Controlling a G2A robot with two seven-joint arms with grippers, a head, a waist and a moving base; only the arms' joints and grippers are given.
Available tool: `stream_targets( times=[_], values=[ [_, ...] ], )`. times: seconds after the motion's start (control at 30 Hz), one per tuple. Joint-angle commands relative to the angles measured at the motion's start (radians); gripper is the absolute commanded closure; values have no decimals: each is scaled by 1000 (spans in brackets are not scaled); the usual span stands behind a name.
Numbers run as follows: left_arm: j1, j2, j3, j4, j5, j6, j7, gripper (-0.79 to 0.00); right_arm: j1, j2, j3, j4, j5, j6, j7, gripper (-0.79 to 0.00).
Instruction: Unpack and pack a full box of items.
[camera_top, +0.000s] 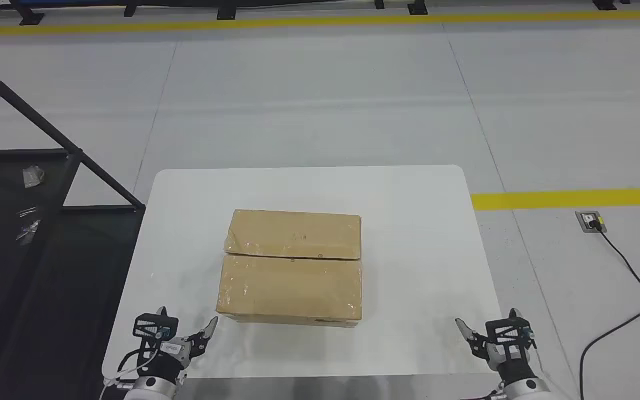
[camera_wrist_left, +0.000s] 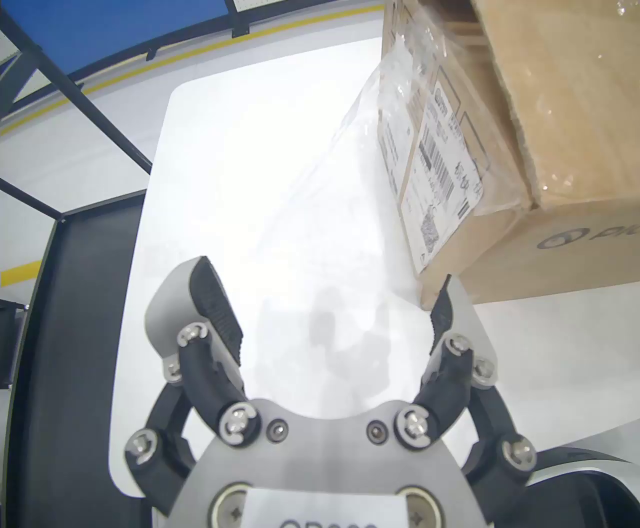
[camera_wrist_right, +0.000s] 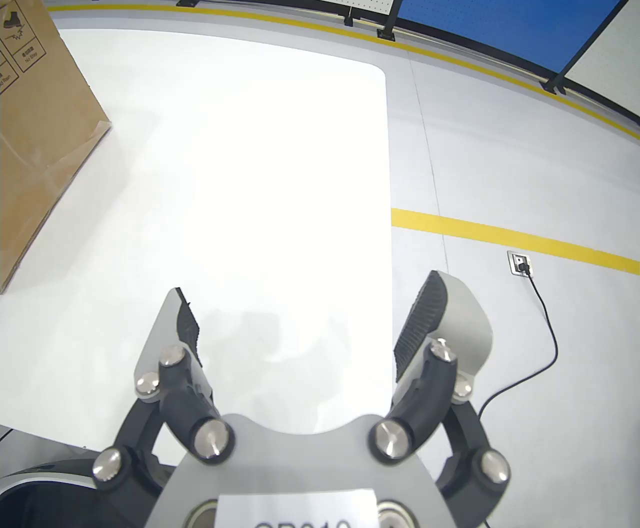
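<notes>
Box (camera_top: 291, 235) sits mid-table, both flaps (camera_top: 290, 290) shut, seam (camera_top: 290, 258) running side to side across the top, which looks glossy as if taped or filmed. Table (camera_top: 420, 205) is white and smooth. Left gripper (camera_wrist_left: 322, 280) is at the near-left corner of the table, claw spread wide with nothing in it; the box's near corner lies just beyond one fingertip. Right gripper (camera_wrist_right: 306, 287) is at the near-right corner, also spread and empty, well apart from the box. Clear film (camera_wrist_left: 360, 135) hangs loose off the box's left side, next to the label (camera_wrist_left: 440, 175). Judgement: unpacking not begun, and the flaps must come open first. Likely trouble: if the seam is taped, a finger may skate along the gloss and not catch an edge. A one-sided push could slide or turn the box on the slick table unless the other arm braces it. The loose film could snag the left finger as it closes in and drag the box. Contents unseen, so weight and any shifting inside cannot be judged
</notes>
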Motion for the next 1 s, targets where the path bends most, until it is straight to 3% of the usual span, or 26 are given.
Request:
stream_targets(
  times=[0.0,0.7,0.97],
  values=[
    [0,0,0,0,0,0,0,-785,0,0,0,0,0,0,0,-784],
    [-1,0,0,0,0,1,2,-785,3,0,-5,-4,-1,-4,0,-785],
    [-16,-7,-30,10,-121,-42,113,-785,93,-12,-106,-56,-48,6,80,-785]
  ],
)
